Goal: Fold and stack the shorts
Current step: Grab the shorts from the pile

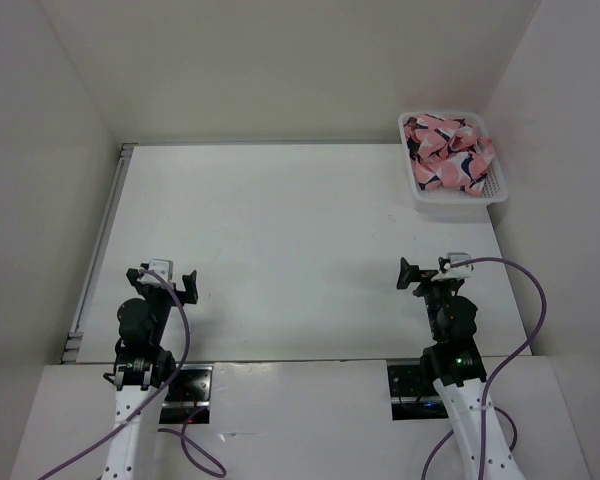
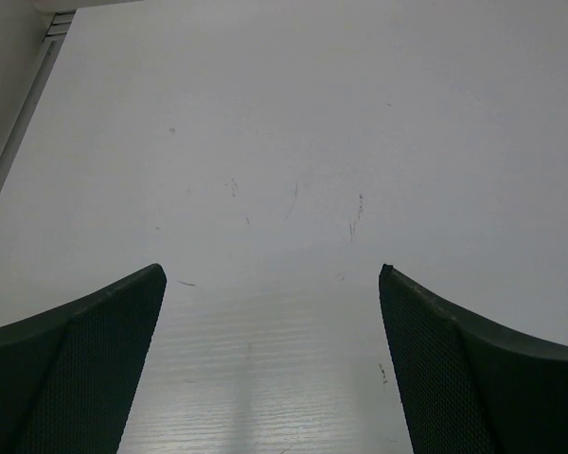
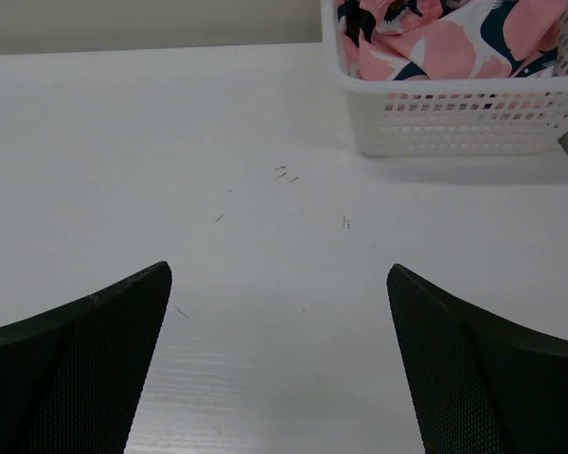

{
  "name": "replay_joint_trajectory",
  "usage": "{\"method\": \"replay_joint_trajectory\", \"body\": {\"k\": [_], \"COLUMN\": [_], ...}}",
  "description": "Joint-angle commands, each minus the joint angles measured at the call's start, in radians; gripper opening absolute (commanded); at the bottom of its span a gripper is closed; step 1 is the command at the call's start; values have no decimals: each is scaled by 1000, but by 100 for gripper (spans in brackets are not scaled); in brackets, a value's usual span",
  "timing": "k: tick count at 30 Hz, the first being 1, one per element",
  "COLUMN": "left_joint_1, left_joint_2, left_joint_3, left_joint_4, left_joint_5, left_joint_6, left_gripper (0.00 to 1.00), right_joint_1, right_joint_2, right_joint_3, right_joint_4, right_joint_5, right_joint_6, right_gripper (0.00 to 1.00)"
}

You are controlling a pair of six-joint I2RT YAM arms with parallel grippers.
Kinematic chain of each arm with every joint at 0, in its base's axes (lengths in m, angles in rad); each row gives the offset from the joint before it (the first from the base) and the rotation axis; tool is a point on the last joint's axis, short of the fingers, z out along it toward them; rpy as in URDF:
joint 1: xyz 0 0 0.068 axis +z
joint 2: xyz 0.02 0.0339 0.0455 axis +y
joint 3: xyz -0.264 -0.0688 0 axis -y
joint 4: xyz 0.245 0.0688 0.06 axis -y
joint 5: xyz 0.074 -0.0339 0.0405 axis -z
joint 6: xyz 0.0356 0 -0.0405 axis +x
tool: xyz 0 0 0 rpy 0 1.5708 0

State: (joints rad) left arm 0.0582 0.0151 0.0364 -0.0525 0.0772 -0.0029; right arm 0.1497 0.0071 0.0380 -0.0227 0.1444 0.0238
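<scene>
The shorts (image 1: 446, 153), salmon-pink with navy-and-white shapes, lie crumpled in a heap inside the white mesh basket (image 1: 458, 203) at the table's far right corner. In the right wrist view the shorts (image 3: 454, 38) show above the basket wall (image 3: 464, 113) at the upper right. My left gripper (image 1: 165, 281) hovers open near the front left of the table, far from the shorts. Open too, my right gripper (image 1: 428, 272) hangs near the front right, well short of the basket. Both wrist views, left gripper (image 2: 273, 274) and right gripper (image 3: 279, 270), show only bare table between the fingers.
White walls enclose the table on the left, back and right. A metal rail (image 1: 98, 250) runs along the table's left edge. The white tabletop (image 1: 280, 230) stretches between the arms and the basket. Purple cables trail from both arm bases.
</scene>
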Motion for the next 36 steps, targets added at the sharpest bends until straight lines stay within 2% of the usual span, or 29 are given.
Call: {"method": "replay_joint_trajectory", "body": {"k": [1,5,6,7,8,10,11,12,13,14,15,16,18,19,20,22,23,25,26,27,28,29,30,31,32,33,34,35,36], "left_joint_1": [-1,-1,-1,-1,-1,-1,-1,-1,-1,-1,-1,-1,-1,-14,-14,-32,-32,-53,-69,-69,-84,-99,-100,-110,-110,-110,-110,-110,-119], "left_joint_2": [-15,-15,-15,-15,-15,-15,-15,-15,-15,-15,-15,-4,12,25,25,58,92,279,364,561,663,765,956,1043,1172,1212,1242,1291,1321], "left_joint_3": [-23,5,19,19,28,51,51,80,91,79,53,12,23,45,74,83,129,219,276,418,503,593,685,855,920,959,982,1011,1036], "left_joint_4": [37,14,-27,-52,-97,-107,-69,-69,-180,-150,-50,177,235,249,288,434,434,390,390,376,338,304,268,173,131,105,105,105,62], "left_joint_5": [21,65,235,319,358,511,579,689,749,750,750,696,673,659,641,571,556,503,459,402,272,200,129,55,43,42,42,30,30], "left_joint_6": [3,3,3,3,3,3,3,3,3,3,3,3,3,3,3,3,3,3,3,3,3,3,3,3,3,3,3,3,3], "left_gripper": [100,100,100,100,100,100,100,100,100,100,100,100,100,100,100,100,100,100,100,100,100,100,100,100,100,100,100,100,100], "right_joint_1": [-6,-6,-6,-6,-6,-6,-6,-6,-6,-6,-6,4,4,4,4,13,13,13,36,54,80,115,208,250,272,257,228,187,98], "right_joint_2": [-13,-13,-13,-13,-13,-13,-13,-13,-13,-13,-13,-13,-13,-13,-13,39,135,287,376,563,652,735,898,980,1064,1226,1304,1379,1516], "right_joint_3": [-38,-38,-38,-29,-15,3,3,3,22,10,-39,-39,-20,-20,-10,69,165,277,415,491,566,697,745,854,923,995,1166,1256,1337], "right_joint_4": [27,27,27,27,17,29,56,23,-138,-236,-124,12,137,280,340,342,322,310,269,244,225,257,309,364,354,336,295,180,125], "right_joint_5": [-2,-2,-15,-32,-133,-325,-480,-611,-873,-876,-876,-894,-922,-922,-908,-853,-836,-783,-760,-684,-614,-520,-393,-120,-20,100,128,129,129], "right_joint_6": [-13,-13,-13,-42,-82,-377,-440,-863,-1369,-1714,-1676,-1687,-1601,-1557,-1429,-1342,-1297,-1257,-1233,-1210,-1175,-1027,-934,-871,-793,-723,-634,-528,-324], "right_gripper": [99,99,99,99,99,99,99,100,100,98,100,98,100,100,100,100,100,100,100,100,100,100,100,100,100,100,100,100,100]}}
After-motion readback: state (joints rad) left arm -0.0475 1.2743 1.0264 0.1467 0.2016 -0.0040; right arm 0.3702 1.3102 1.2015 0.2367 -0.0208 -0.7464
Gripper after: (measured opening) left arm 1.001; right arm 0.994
